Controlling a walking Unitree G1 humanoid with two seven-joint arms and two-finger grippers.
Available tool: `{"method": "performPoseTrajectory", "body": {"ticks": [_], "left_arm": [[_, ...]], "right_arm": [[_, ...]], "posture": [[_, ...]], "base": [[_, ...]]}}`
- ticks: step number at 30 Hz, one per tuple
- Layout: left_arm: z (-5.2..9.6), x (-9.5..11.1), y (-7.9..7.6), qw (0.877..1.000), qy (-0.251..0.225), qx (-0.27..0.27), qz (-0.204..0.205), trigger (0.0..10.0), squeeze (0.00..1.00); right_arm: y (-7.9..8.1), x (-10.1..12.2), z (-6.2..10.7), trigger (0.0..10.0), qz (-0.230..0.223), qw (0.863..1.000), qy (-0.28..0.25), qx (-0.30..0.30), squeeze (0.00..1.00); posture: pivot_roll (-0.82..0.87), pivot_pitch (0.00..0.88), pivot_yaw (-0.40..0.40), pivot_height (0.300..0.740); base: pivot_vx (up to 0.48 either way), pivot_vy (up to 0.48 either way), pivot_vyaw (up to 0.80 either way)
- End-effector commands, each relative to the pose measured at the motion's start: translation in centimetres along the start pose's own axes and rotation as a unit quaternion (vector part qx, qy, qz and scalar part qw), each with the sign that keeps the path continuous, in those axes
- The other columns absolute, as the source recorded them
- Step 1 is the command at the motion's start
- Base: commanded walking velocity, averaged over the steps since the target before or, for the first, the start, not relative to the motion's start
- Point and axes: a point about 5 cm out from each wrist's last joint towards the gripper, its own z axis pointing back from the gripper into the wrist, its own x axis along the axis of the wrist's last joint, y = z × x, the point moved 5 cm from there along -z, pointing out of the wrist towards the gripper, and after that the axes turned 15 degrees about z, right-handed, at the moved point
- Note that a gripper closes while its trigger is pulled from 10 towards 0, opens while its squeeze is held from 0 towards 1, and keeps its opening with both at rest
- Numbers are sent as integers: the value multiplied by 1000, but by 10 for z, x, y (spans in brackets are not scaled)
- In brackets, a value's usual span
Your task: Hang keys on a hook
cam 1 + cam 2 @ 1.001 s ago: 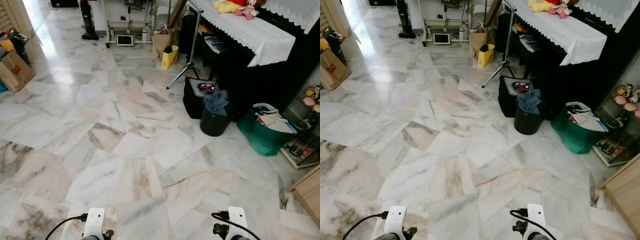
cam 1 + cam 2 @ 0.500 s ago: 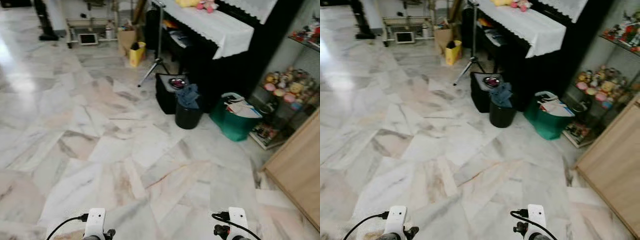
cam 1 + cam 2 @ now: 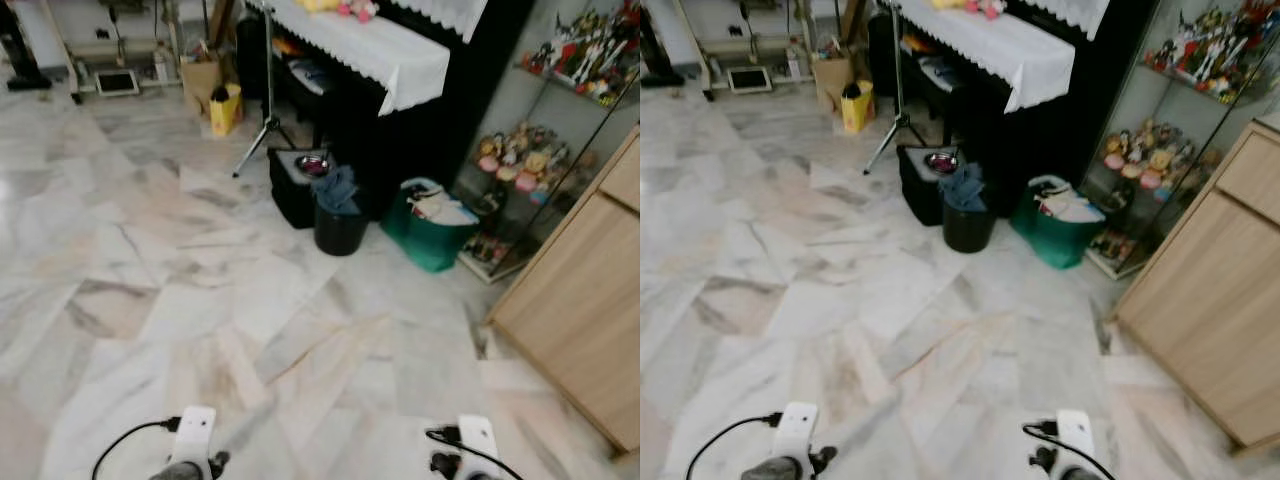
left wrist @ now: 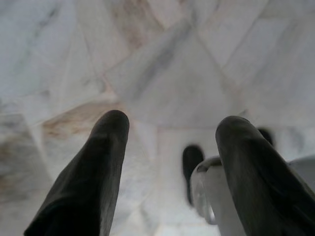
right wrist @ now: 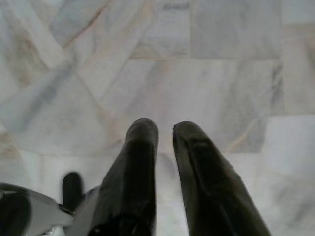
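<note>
Both arms hang low over the marble floor (image 3: pixel 200 300); their white wrists, the left wrist (image 3: pixel 192 440) and the right wrist (image 3: pixel 465 445), sit at the bottom edge of the eye views. In the left wrist view my left gripper (image 4: pixel 173 123) is open, with bare floor between its two black fingers. In the right wrist view my right gripper (image 5: pixel 164 127) is shut, its fingers almost touching and holding nothing.
A black piano under a white lace cloth (image 3: pixel 370 50) stands at the back. Before it are a tripod (image 3: pixel 262 110), a black bin (image 3: pixel 338 225) and a green bag (image 3: pixel 430 235). A glass shelf of figurines (image 3: pixel 520 160) and a wooden cabinet (image 3: pixel 590 310) line the right side.
The whole picture has swung to the right as the camera turned: the wooden cabinet and figurine shelf have come in, the brown bag on the left has gone out. Both arms hang as before.
</note>
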Motion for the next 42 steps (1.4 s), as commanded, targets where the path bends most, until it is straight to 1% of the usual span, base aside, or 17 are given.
{"method": "performPoseTrajectory", "body": {"ticks": [1,6,18,19,20,21,22,38,39,40,42], "left_arm": [[-1,3,-9,1000,-2,-9,-8,10000,0],[-1,3,-9,1000,-2,-10,-12,10000,0],[-1,3,-10,1000,1,-12,-5,10000,0],[-1,3,-10,1000,1,-12,-5,10000,0],[-1,3,-10,1000,1,-12,-5,10000,0],[-1,3,-10,1000,1,-12,-5,10000,0],[-1,3,-10,1000,2,-12,-4,10000,0],[-1,3,-12,1000,3,-15,-1,10000,0],[-1,3,-12,1000,3,-15,0,10000,0],[-1,3,-12,1000,3,-15,0,10000,0],[-1,4,-12,1000,3,-16,-3,10000,0]], "right_arm": [[-10,-6,3,10000,0,1000,10,-12,0],[-11,-6,3,10000,-1,1000,10,-14,0],[-12,-5,3,10000,-6,1000,10,-17,0],[-12,-5,3,10000,-8,1000,10,-16,59],[-13,-5,3,10000,-7,1000,10,-18,565],[-13,-5,3,10000,-7,1000,10,-18,565],[-13,-6,3,10000,-9,1000,10,-20,1000],[-16,-4,3,10000,-6,1000,8,-25,1000],[-17,-3,3,10000,-2,999,6,-31,976],[-18,-3,3,10000,-1,999,4,-34,0],[-20,-2,4,10000,-6,999,3,-46,0]], "posture": [[61,0,-67,740],[64,0,-71,740],[63,0,-75,740],[62,0,-75,740],[62,0,-75,740],[62,0,-75,740],[62,0,-75,740],[65,0,-81,740],[65,0,-81,740],[65,0,-81,740],[64,0,-80,740]], "base": [[0,0,-781],[0,0,-781],[0,0,-778],[0,0,-775],[0,0,-775],[0,0,-775],[0,0,-775],[0,0,-775],[0,0,-769],[0,0,-438],[0,0,-219]]}}
